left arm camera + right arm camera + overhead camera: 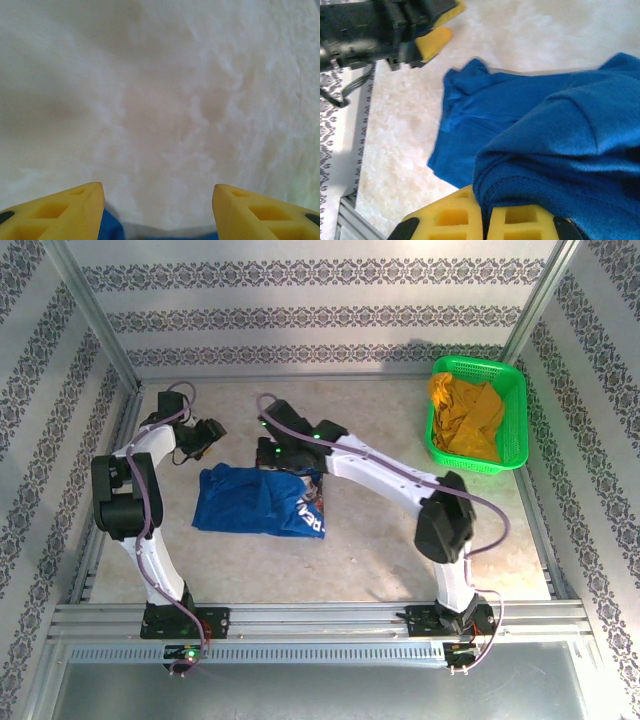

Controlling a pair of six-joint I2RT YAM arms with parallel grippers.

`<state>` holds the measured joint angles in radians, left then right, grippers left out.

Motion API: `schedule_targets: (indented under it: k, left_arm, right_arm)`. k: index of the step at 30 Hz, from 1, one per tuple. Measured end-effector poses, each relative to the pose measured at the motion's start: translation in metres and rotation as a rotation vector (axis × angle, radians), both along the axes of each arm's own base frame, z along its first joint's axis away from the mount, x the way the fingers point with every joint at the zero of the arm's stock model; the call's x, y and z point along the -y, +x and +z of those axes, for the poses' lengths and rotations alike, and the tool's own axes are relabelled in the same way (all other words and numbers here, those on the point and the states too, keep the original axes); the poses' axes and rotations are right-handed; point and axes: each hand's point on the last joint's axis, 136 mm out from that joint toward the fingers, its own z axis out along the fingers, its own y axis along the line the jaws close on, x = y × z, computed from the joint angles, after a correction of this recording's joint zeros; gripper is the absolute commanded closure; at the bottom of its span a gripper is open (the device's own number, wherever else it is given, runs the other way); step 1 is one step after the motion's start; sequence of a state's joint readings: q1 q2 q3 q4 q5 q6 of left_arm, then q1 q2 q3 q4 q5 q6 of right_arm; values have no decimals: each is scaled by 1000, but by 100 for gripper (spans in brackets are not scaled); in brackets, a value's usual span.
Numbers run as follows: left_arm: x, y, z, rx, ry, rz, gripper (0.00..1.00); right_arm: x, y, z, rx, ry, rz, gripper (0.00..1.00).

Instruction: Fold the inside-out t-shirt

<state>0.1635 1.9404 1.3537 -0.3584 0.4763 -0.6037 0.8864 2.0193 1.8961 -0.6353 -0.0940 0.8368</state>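
Observation:
The inside-out t-shirt (255, 502) lies crumpled on the table between the two arms, royal blue with a whitish print at its right end. My right gripper (272, 454) is at its far edge, and in the right wrist view the yellow fingers (486, 216) are shut on a stitched hem of the shirt (555, 135), which bunches up over them. My left gripper (207, 433) hovers just beyond the shirt's far left corner. Its fingers (157, 200) stand wide apart over bare table, and a strip of blue cloth (111, 229) shows at the lower edge.
A green basket (515, 400) at the back right holds a mustard-yellow garment (465, 415). Patterned walls and metal frame posts close in the table on three sides. The left gripper's yellow fingertip (435, 41) shows near the shirt's corner in the right wrist view.

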Motion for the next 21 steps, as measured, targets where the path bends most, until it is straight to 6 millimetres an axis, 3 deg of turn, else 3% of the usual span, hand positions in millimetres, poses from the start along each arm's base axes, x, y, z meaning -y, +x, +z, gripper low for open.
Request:
schedule_targets:
  k: [1,3,4,6,8,11,13,15,18,21]
  left_arm:
    - [-6,3,-2,-3,-4,10,40]
    - [-14,8,-5,-7,-10,24,40]
    - [-17,11,-6,-8,-13,29,40]
    - [-23,15,-4,-8,-18,37,40]
    - [-27,19,1,1,-21,42,40]
    - [-40,25,13,26,-23,64,40]
    - [-52,29,20,45,-24,82,40]
    - [-59,28,23,51,-24,96,40]
    - [-55,20,25,50,-28,92,40]
    - [-30,-5,31,39,-34,55,40]
  right_arm:
    - [-15,4,-3,0,6,9,97]
    - [-44,12,-8,-1,26,26,57]
    - [-61,16,-12,-2,43,41,48]
    - [-93,25,-19,1,83,69,40]
    - [-118,28,-28,0,120,98,37]
    - [-127,24,-41,-29,122,127,35]
    - [-120,20,-39,-42,102,145,35]
    - [-98,16,-32,-50,66,150,35]
    - [-42,19,-6,-41,41,110,35]
    - [33,43,22,-2,74,-10,35]
